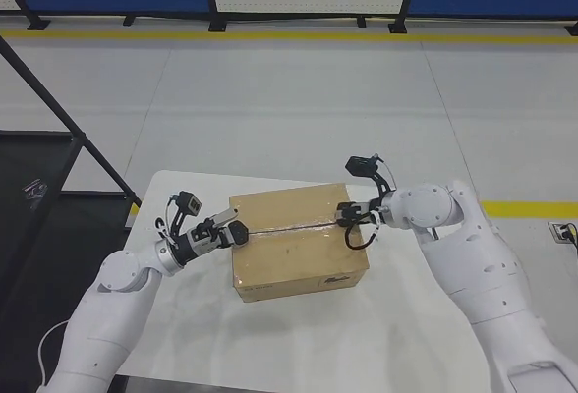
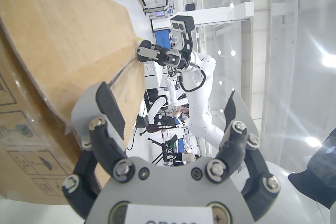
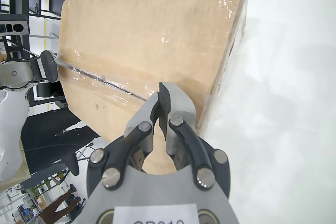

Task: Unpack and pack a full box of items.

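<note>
Taped-shut cardboard box at mid-desk. Left claw spread apart at the box's left end, by the seam. Right claw pinched together at the seam's right end.

The right pincer, fingers pressed together, sits at the seam end of the taped box.

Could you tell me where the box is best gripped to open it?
Likely an edge at the seam, coming from a short end, where the left gripper and right gripper sit: the box is closed, its flat flaps meeting along that taped line.
</note>
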Robot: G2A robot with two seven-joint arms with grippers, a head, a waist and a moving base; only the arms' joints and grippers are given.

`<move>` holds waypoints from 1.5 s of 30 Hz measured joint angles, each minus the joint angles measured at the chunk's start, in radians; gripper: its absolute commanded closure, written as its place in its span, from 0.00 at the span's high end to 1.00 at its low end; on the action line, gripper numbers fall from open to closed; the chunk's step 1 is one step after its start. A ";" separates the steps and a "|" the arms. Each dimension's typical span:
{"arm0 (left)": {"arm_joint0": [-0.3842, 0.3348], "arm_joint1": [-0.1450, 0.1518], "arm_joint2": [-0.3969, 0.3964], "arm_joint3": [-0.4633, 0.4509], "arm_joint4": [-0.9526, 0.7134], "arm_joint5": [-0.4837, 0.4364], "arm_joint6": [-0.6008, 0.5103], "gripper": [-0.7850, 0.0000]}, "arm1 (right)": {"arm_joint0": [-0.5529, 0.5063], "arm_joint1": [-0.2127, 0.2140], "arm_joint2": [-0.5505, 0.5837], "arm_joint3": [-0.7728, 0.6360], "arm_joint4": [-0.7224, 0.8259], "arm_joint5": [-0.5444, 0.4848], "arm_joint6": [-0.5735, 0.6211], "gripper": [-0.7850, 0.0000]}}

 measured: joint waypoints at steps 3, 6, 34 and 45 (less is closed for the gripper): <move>0.005 0.002 -0.008 0.004 -0.004 -0.004 0.000 1.00 | 0.009 -0.005 -0.014 0.031 0.016 -0.026 -0.017 0.00; 0.009 0.003 -0.013 0.007 -0.007 -0.006 -0.002 1.00 | 0.020 -0.011 -0.027 0.065 0.043 -0.055 -0.032 0.00; 0.069 0.036 -0.142 0.007 -0.072 -0.037 -0.015 1.00 | 0.149 -0.145 -0.278 0.276 0.178 -0.216 -0.149 0.00; 0.095 0.043 -0.166 -0.005 -0.090 -0.038 -0.017 1.00 | 0.203 -0.232 -0.402 0.328 0.184 -0.202 -0.161 0.00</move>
